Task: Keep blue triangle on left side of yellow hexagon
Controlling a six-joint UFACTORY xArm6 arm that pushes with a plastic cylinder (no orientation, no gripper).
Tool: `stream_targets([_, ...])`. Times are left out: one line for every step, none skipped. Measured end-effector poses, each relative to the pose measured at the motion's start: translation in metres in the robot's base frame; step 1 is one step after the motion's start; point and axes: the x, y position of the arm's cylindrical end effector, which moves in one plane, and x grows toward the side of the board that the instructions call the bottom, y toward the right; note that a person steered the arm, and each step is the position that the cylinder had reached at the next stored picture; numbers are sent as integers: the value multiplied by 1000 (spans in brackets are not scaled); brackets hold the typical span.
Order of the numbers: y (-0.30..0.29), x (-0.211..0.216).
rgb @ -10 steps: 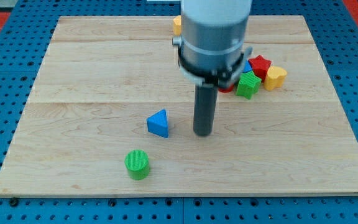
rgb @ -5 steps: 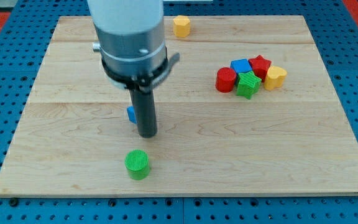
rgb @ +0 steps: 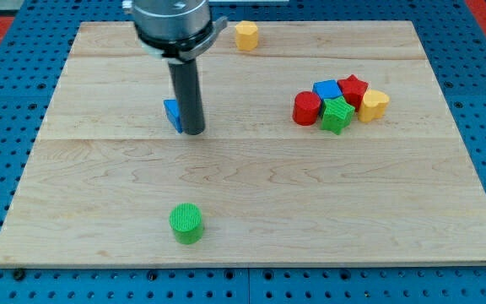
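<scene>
In the camera view, the rod stood with my tip point(rgb: 193, 132) pressed against the right side of the blue triangle point(rgb: 173, 115), half hiding it; there was no gripper, so nothing was held, only pushed. The yellow hexagon point(rgb: 245, 35) sat near the view's top edge, up and to the right, so the triangle lay on its left side, probably as the task wanted.

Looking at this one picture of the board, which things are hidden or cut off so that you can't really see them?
- Blue triangle: partly behind the rod in the camera view; a clear face shows left of my tip, but contact is unclear.
- The arm above the rod: cut off by the view's top.
- Blue block: partly hidden by the red star and green star crowding it.
</scene>
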Motion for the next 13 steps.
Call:
stream_targets([3, -48])
stream_targets([19, -33])
stream_targets([71, 16])
stream_targets([19, 16])
stream_targets([-23, -26])
stream_targets([-57, -39])
stream_targets([-80, -16])
stream_targets([-109, 0])
stream_targets([-128, -30])
stream_targets([-128, -64])
stream_targets([-138, -111])
stream_targets([-130, -136])
stream_targets([-88, -138])
